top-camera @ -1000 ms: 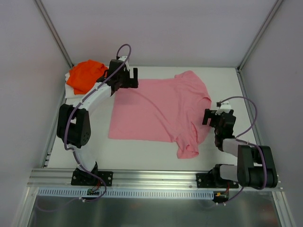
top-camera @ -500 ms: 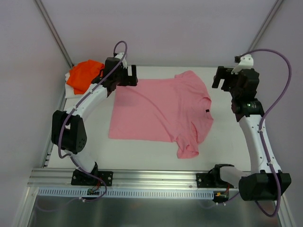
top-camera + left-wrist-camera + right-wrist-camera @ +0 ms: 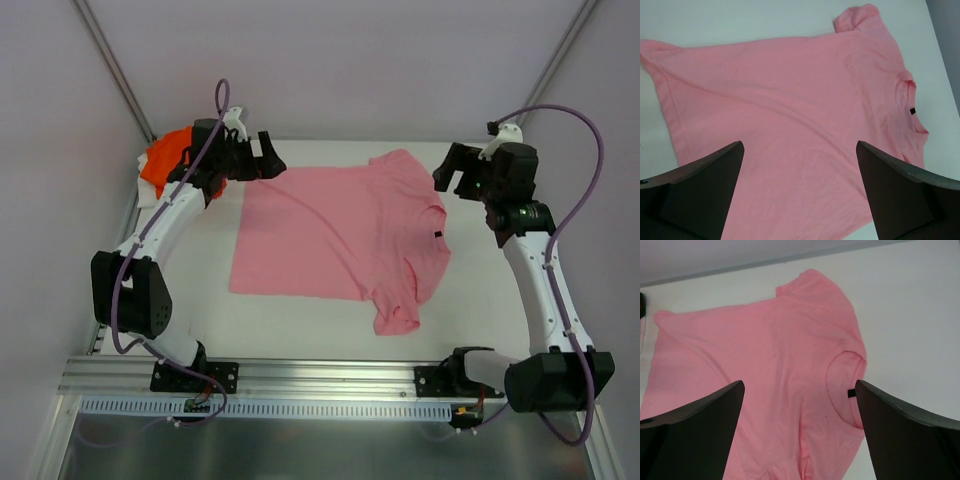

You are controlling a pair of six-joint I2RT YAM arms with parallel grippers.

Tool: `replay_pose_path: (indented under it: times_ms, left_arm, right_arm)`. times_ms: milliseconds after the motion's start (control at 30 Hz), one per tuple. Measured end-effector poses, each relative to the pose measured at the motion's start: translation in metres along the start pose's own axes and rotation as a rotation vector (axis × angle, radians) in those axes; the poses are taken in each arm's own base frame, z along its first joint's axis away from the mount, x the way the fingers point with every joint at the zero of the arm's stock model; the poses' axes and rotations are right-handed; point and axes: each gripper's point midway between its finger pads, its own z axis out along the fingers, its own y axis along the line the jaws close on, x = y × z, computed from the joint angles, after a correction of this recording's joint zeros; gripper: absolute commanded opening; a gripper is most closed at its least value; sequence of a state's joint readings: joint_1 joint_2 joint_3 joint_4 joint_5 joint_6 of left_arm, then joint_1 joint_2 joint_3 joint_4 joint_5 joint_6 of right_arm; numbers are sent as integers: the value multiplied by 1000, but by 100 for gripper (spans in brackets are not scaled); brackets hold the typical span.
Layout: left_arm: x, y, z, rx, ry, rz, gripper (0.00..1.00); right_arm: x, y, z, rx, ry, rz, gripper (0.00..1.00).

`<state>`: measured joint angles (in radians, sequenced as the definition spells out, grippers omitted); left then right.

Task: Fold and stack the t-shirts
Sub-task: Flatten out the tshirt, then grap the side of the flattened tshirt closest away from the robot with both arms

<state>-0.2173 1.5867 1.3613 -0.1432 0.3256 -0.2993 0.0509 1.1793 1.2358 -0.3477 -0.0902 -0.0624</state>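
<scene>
The light pink t-shirt [image 3: 335, 230] lies spread out in the middle of the table, collar toward the right, one sleeve at the back and the other at the front. The orange t-shirt [image 3: 158, 165] sits bunched at the back left corner, partly hidden by my left arm. My left gripper [image 3: 263, 158] hangs open above the pink shirt's back left hem corner. In the left wrist view the gripper [image 3: 799, 144] holds nothing, with pink cloth [image 3: 790, 95] below. My right gripper [image 3: 447, 172] is open beside the collar. In the right wrist view it [image 3: 799, 382] frames the neckline [image 3: 845, 385].
A white cloth-like sheet [image 3: 148, 197] lies under the orange shirt. Pale walls close in the table on the left, back and right. An aluminium rail [image 3: 320, 375] with both arm bases runs along the near edge.
My right arm has risen from a folded pose near its base to the back right, then eased left toward the collar. My left arm has risen a little. Both stayed open.
</scene>
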Motion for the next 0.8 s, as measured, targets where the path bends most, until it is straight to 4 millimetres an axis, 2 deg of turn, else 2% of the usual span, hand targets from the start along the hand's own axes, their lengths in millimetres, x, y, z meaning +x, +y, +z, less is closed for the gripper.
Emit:
replay_pose_path:
  times_ms: [167, 233, 333, 433, 500, 600, 800]
  left_arm:
    - [14, 17, -4, -27, 84, -40, 99]
    - [27, 20, -5, -39, 133, -48, 99]
    - [54, 25, -8, -53, 212, -77, 99]
    - [97, 32, -16, -64, 312, -120, 99]
    - [128, 37, -27, -80, 383, -153, 98]
    - [161, 37, -46, -87, 445, -188, 99]
    - [197, 32, -80, -83, 466, -220, 99]
  right_arm:
    - [46, 1, 21, 16, 155, -11, 99]
    - [77, -5, 21, 36, 232, -11, 100]
    - [122, -16, 13, 80, 362, -12, 100]
    - [153, -25, -2, 122, 455, -19, 99]
    - [167, -31, -17, 145, 484, -21, 100]
    - [177, -35, -42, 166, 483, -20, 100]
    - [187, -36, -76, 185, 484, 6, 100]
